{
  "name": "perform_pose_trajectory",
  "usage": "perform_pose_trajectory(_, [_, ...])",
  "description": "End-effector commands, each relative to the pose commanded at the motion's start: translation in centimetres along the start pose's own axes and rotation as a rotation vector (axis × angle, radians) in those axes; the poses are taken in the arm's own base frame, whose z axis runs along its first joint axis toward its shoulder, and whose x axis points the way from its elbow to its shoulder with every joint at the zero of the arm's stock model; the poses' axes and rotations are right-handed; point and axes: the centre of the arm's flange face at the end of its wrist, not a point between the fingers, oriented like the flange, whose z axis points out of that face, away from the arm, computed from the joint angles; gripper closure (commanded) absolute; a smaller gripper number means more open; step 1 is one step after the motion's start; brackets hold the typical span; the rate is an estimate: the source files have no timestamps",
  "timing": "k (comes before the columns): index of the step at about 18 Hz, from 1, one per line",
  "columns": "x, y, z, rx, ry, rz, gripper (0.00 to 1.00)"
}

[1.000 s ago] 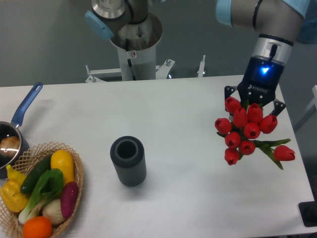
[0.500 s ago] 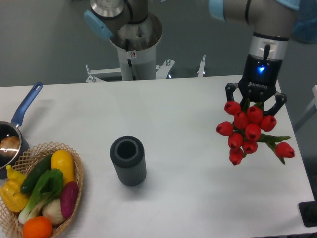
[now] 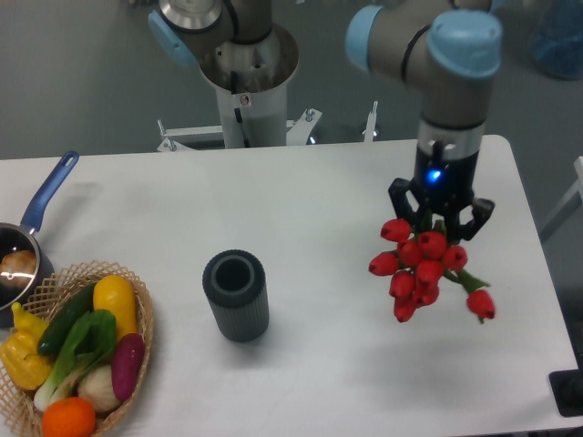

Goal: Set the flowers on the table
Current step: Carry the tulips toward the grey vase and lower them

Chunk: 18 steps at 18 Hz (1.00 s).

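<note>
The flowers point(image 3: 421, 269) hang buds-down toward the camera, over the counter point(image 3: 319, 364) on its right side. Above and behind them the jaws of the gripper point(image 3: 441, 215) clamp the hidden stems, long axis roughly vertical.

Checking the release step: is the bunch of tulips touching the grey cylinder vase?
Apart. The fixed camera shows the flowers hanging from the gripper at the right, with bare table between them and the vase.
</note>
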Motion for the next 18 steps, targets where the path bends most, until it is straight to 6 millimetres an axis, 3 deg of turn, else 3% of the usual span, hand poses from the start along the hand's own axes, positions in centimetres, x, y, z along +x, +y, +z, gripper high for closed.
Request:
perform_pose_trajectory(4, [1.6, 0.2, 2.6, -0.017, 0.055, 0.008, 0.52])
perform_pose_trajectory(6, [2.6, 0.6, 5.1, -0.038, 0.099, 0.004, 0.52])
perform_pose_trajectory(11, [3.0, 0.7, 7.7, -0.054, 0.141, 0.005, 0.53])
perform_pose_trajectory(18, [3.6, 0.2, 9.3, -0.061, 0.167, 0.015, 0.52])
